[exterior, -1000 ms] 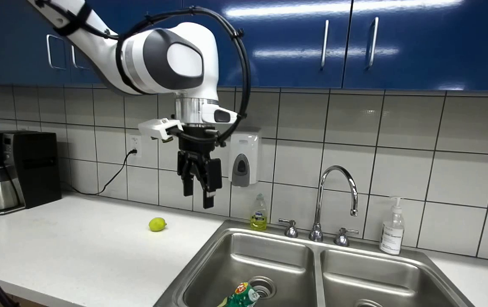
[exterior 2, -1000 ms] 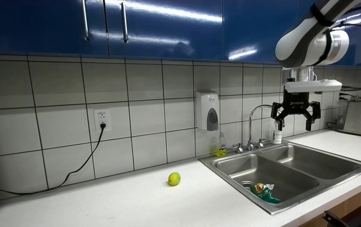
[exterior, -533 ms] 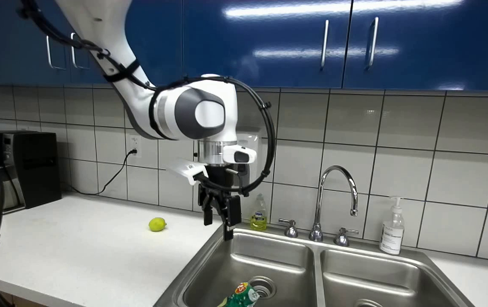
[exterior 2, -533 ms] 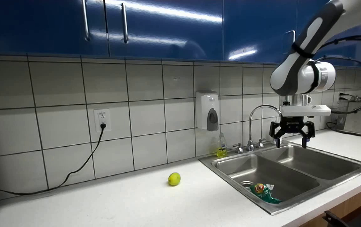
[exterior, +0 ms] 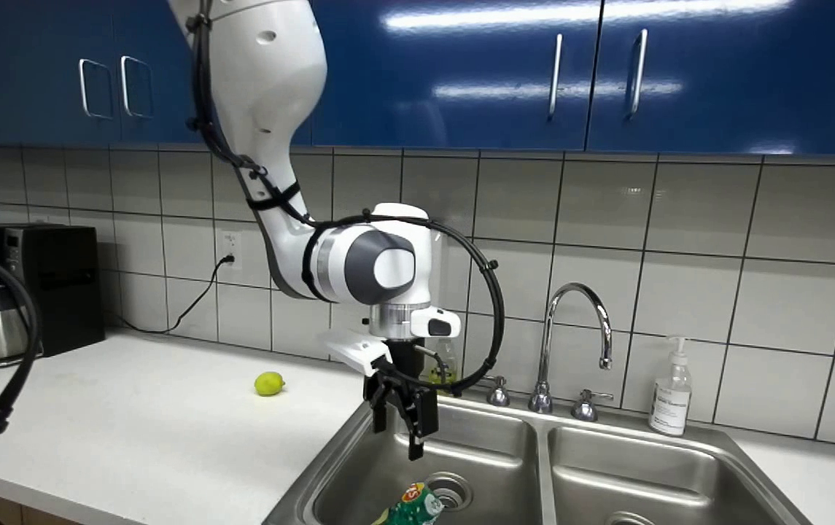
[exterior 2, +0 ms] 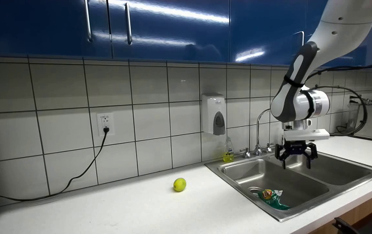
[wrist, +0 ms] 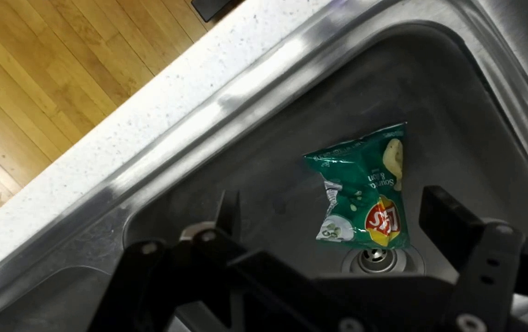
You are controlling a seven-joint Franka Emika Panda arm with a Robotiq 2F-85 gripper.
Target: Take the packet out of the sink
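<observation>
A green chip packet (exterior: 413, 508) lies in the basin of the steel sink (exterior 2: 239, 186), beside the drain. It also shows in an exterior view (exterior 2: 272, 199) and whole in the wrist view (wrist: 365, 193), where its lower edge overlaps the drain. My gripper (exterior: 397, 442) is open and empty, pointing down above the packet's basin. It also shows in an exterior view (exterior 2: 296, 167), well above the packet. In the wrist view the fingers of the gripper (wrist: 332, 191) stand wide apart, with the packet appearing between and beyond them, not touched.
A faucet (exterior: 545, 350) with two handles stands behind the sink. A dish soap bottle (exterior 2: 228, 151) and a pump bottle (exterior: 671, 397) stand on the back rim. A divider (exterior: 545, 474) separates two basins. A lime (exterior 2: 179, 184) lies on the counter. A dispenser (exterior 2: 213, 113) hangs on the wall.
My arm has come down, the gripper dropping from high above the counter to over the sink. It moved right in one view and slightly left in another. The packet has not moved.
</observation>
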